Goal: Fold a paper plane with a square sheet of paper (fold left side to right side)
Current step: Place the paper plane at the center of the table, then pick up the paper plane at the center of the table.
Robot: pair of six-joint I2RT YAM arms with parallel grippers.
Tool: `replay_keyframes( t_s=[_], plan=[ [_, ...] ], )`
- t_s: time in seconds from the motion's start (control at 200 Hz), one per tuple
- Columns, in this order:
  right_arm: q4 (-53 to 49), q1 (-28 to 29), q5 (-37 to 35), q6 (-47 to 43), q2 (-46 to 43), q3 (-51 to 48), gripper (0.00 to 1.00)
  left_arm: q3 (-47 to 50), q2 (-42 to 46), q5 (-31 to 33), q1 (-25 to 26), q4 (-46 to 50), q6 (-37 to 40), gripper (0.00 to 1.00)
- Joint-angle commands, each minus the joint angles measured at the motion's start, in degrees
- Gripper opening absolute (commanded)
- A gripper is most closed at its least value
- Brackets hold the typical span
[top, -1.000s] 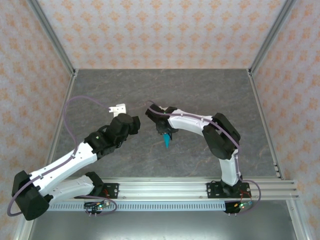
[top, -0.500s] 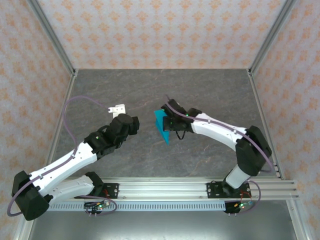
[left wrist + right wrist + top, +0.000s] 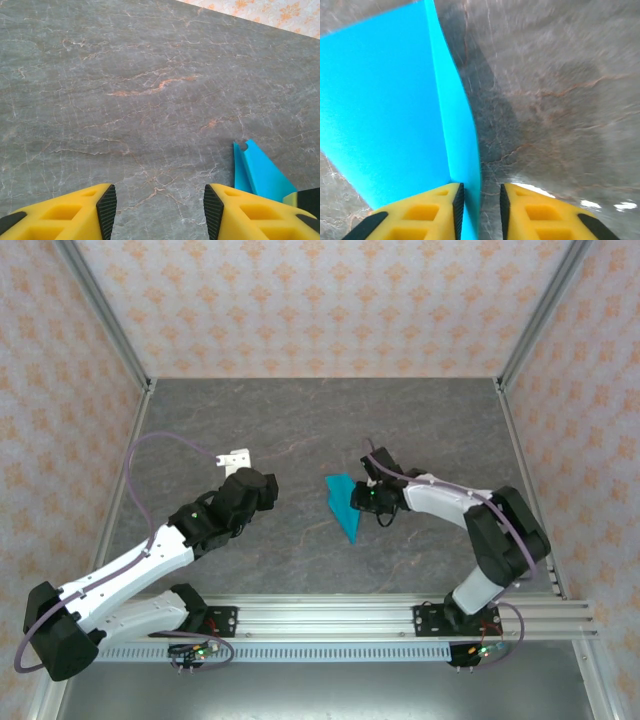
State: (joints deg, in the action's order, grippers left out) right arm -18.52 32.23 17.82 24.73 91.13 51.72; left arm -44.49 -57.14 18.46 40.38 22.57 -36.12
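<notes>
The cyan-blue paper, folded into a narrow pointed paper plane [image 3: 342, 503], lies mid-table with its tip toward the near edge. My right gripper [image 3: 361, 498] sits at its right side, low over the table. In the right wrist view an upright flap of the plane [image 3: 457, 125] stands between the fingers [image 3: 481, 196], against the left pad, with a gap to the right pad. My left gripper [image 3: 268, 483] hovers to the left of the plane, open with bare table between its fingers [image 3: 156, 199]. The plane's edge [image 3: 260, 172] shows at the right of the left wrist view.
A small white bracket-like piece [image 3: 235, 456] is mounted on the left gripper, over the grey marbled table [image 3: 320, 420]. Patterned walls with metal posts close in the table on three sides. A metal rail [image 3: 330, 615] carries both arm bases at the near edge.
The right arm swung to the right, carrying the paper with it. Its jaws have parted around the flap. The left arm has barely moved.
</notes>
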Motion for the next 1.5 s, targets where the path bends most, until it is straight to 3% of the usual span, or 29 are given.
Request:
replay_keyframes(
  t_s=[0.0, 0.12, 0.25, 0.515, 0.7, 1.036, 1.491],
  plan=[
    [-10.4, 0.0, -8.7, -3.6, -3.8, 3.7, 0.32, -0.5, -0.1, 1.8, 0.0, 0.2, 0.1, 0.53],
    [-13.8, 1.2, -8.3, -4.6, -6.5, 5.2, 0.35, -0.3, -0.6, 1.6, -0.1, -0.3, 0.2, 0.53],
    [-17.5, 7.5, -11.1, -4.9, -7.1, 8.4, 0.39, 0.1, -0.7, 1.6, 0.0, -1.1, 0.1, 0.54],
    [-21.7, 19.0, -15.9, -4.4, 4.3, 16.9, 0.43, 2.5, 2.5, 3.7, 0.0, -1.7, -1.2, 0.57],
    [-26.1, 21.0, -22.9, -4.2, 12.6, 23.1, 0.5, 5.8, 9.4, 6.7, 0.0, -0.5, -1.8, 0.58],
    [-34.4, 23.6, -32.0, -4.1, 21.7, 29.8, 0.52, 11.9, 25.2, 12.4, 0.0, 4.5, -2.6, 0.63],
    [-38.0, 24.8, -37.2, -4.4, 27.1, 33.2, 0.51, 12.0, 26.5, 13.8, 0.0, 5.7, -2.6, 0.63]
  ],
)
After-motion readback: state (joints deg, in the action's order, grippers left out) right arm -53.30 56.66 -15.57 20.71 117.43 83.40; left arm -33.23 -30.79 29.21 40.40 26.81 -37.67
